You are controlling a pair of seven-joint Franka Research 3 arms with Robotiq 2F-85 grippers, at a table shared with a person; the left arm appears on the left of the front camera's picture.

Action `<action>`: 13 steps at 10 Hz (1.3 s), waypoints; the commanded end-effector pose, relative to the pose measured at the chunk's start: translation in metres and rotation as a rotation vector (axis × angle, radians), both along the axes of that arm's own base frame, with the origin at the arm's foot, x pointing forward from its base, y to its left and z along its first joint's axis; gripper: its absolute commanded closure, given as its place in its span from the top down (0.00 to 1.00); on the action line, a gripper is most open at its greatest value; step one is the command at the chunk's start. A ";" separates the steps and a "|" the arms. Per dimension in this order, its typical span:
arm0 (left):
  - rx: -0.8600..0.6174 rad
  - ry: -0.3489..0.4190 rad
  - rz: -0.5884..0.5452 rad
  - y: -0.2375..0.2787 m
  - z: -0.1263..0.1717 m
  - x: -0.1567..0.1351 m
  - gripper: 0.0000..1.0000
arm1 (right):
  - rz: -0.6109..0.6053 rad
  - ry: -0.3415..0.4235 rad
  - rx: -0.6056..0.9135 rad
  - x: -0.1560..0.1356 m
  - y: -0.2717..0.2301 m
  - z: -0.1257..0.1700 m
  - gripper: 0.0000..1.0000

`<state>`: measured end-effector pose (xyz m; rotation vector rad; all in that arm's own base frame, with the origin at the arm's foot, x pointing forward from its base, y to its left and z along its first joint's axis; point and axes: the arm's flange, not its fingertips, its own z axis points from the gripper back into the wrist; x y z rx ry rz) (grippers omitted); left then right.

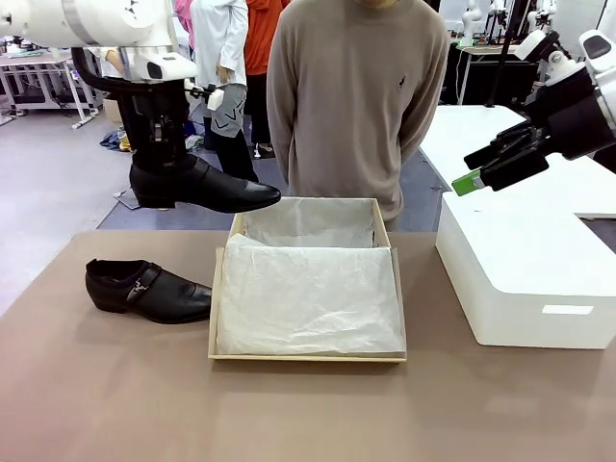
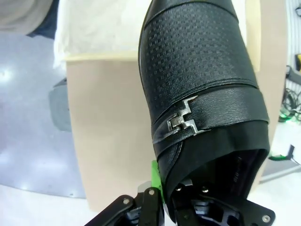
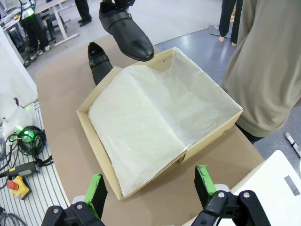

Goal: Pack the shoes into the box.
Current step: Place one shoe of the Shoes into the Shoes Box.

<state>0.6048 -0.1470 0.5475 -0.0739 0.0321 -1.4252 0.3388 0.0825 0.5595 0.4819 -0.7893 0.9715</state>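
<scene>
One black glossy shoe (image 1: 204, 189) hangs in the air over the table's far left, its toe close to the far left corner of the box (image 1: 308, 358). My left gripper (image 1: 166, 166) is shut on its heel collar from above. In the left wrist view the held shoe (image 2: 202, 89) shows its silver buckle, with the gripper (image 2: 171, 190) pinching the collar. The other shoe (image 1: 146, 290) lies on the table left of the box. The tan box (image 3: 211, 135) is lined with white tissue and holds no shoe. My right gripper (image 1: 479, 177) hovers open at the right; in its own view the gripper (image 3: 150, 186) looks down on the box, the held shoe (image 3: 127, 34) and the lying shoe (image 3: 99, 63).
A large white box (image 1: 520, 279) stands on the table's right side, under my right gripper. A person (image 1: 356, 96) in a beige sweater stands at the far edge behind the tan box. Bare brown table (image 1: 289, 414) stretches in front.
</scene>
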 end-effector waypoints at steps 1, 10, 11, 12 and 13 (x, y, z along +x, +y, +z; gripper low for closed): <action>-0.015 0.006 0.018 -0.014 0.005 0.004 0.00 | 0.025 -0.020 0.017 0.004 0.000 -0.001 1.00; -0.010 0.007 0.000 -0.021 -0.006 0.002 0.00 | 0.025 -0.020 0.017 0.004 0.000 -0.001 1.00; -0.017 -0.007 -0.014 -0.034 -0.001 0.008 0.00 | 0.025 -0.020 0.017 0.004 0.000 -0.001 1.00; -0.017 -0.018 -0.033 -0.051 0.005 0.014 0.00 | 0.025 -0.020 0.017 0.004 0.000 -0.001 1.00; -0.015 -0.013 -0.039 -0.068 0.009 0.021 0.00 | 0.025 -0.020 0.017 0.004 0.000 -0.001 1.00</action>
